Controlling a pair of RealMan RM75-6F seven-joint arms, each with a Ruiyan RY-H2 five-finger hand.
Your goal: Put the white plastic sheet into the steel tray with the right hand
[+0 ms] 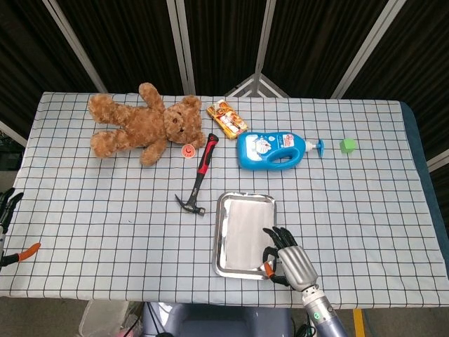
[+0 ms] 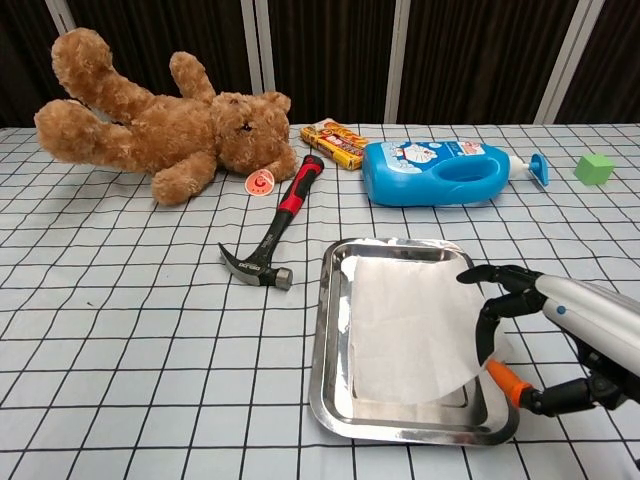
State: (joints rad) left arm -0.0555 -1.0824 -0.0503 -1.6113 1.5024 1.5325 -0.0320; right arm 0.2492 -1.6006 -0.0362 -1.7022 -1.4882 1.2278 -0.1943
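The white plastic sheet [image 2: 410, 325] [image 1: 242, 232] lies over the steel tray [image 2: 330, 330] [image 1: 220, 239], its near right corner raised off the rim. My right hand [image 2: 530, 330] [image 1: 286, 256] pinches that right edge between thumb and fingers at the tray's right side. Only the fingertips of my left hand [image 1: 5, 210] show, at the left edge of the head view, apart and holding nothing.
A hammer [image 2: 270, 235] lies just left of the tray. Behind it are a blue bottle [image 2: 445, 172], a snack pack [image 2: 335, 142], a teddy bear [image 2: 160, 120] and a green cube [image 2: 594, 167].
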